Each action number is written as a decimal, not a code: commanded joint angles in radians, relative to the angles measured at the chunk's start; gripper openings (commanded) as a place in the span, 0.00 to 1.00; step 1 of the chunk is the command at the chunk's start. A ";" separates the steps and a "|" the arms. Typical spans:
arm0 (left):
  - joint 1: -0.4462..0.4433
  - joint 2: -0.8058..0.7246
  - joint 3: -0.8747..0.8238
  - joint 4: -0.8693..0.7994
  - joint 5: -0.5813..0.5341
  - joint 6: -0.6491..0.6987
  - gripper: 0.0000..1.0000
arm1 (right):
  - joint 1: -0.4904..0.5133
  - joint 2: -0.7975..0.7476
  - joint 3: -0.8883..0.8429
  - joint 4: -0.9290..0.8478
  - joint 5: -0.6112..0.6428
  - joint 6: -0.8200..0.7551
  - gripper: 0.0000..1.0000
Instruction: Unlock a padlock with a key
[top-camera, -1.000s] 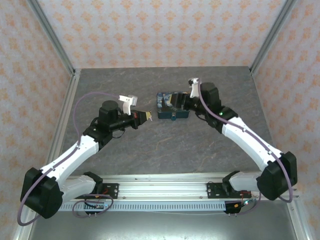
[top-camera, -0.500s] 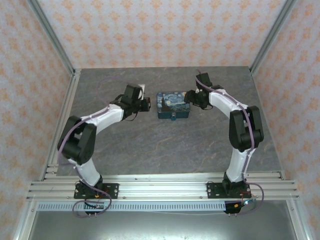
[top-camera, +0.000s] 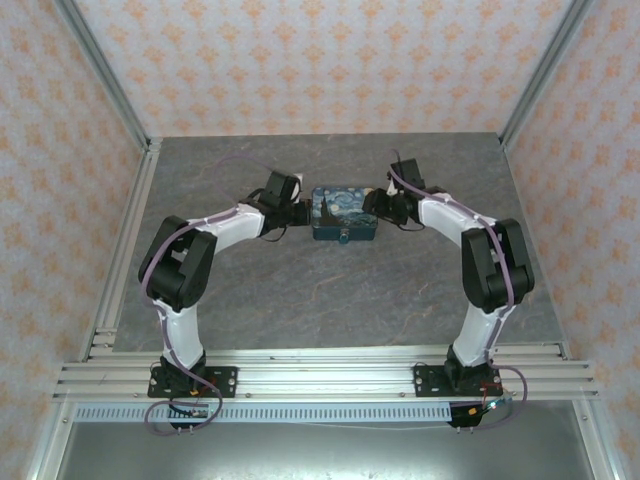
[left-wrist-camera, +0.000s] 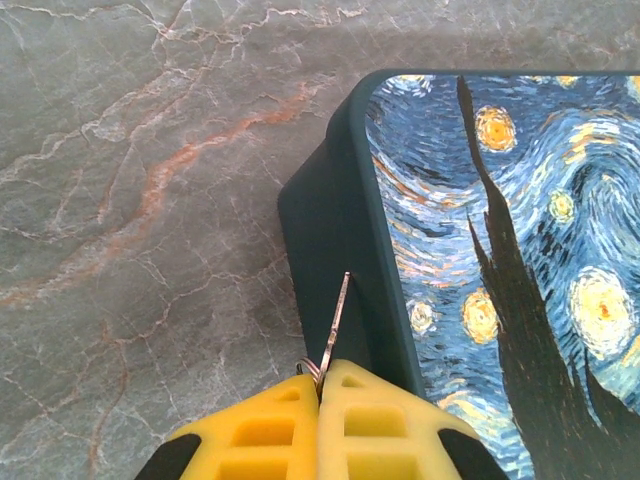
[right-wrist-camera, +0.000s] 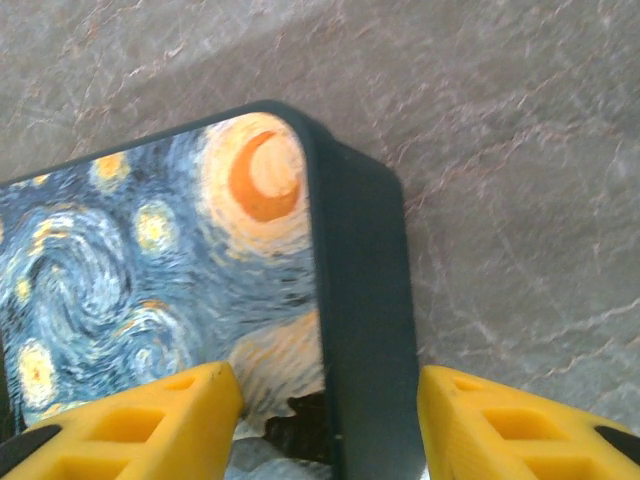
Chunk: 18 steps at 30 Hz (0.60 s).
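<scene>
A: What's the left pincer doing?
B: Its yellow fingers are pressed flat together, pinching a thin key. The blade sticks out past the tips, and a small ring peeks out at the seam on the left.
A: Where does the blade point?
B: At the dark side wall of the box, near a corner, with the tip right up by that wall.
A: And the right pincer?
B: Spread. It stands at the opposite end of the box, astride that end wall. One finger is over the painted top and the other is outside the wall, over the table. There's a thin gap beside the outer finger, so it isn't pinching anything that I can see.
A: The box itself?
B: It lies flat on the grey marbled table with blue and yellow swirls on top, between the two pincers. From above, both arms bend inward to it, one from each side.
A: And the padlock?
B: There's a tiny dark bit at the middle of the box's near wall, on the side facing the arm bases. I take that for it, though from above it's too small to make out a shackle or keyhole. It's apart from both pincers, and the key is at the left end, round the corner from it.
</scene>
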 joint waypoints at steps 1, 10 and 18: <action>-0.036 -0.063 -0.057 0.023 -0.003 0.004 0.00 | 0.055 -0.046 -0.083 -0.036 -0.040 0.031 0.52; -0.040 -0.161 -0.183 0.035 -0.026 -0.001 0.00 | 0.084 -0.146 -0.158 -0.068 0.054 0.071 0.60; -0.012 -0.266 -0.225 -0.074 -0.088 0.037 0.00 | 0.084 -0.336 -0.132 -0.221 0.241 0.056 0.63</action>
